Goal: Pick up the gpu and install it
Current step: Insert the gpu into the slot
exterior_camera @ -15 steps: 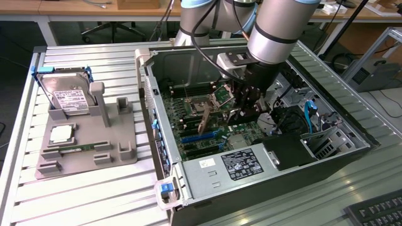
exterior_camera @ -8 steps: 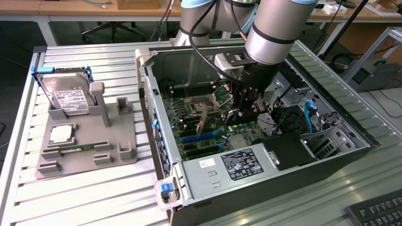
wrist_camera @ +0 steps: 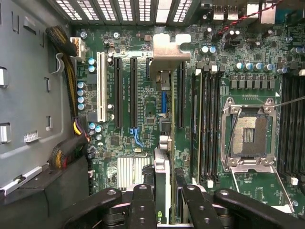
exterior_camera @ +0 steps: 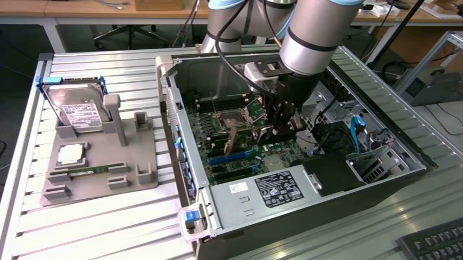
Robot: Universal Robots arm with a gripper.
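GPU (wrist_camera: 164, 119) picked up: gripped edge-on in end effector (wrist_camera: 164, 200), fingers (wrist_camera: 143, 210) closed on its top edge. Card inside case (exterior_camera: 184, 162), over motherboard (wrist_camera: 143, 157), bracket toward rear vents. Seating in slot not yet evident.

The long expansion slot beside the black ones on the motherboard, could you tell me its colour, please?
White; the expansion slot shows best in the wrist view.

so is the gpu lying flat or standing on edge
On edge: the gpu stands upright in the tool over the motherboard, bracket toward the case's rear.
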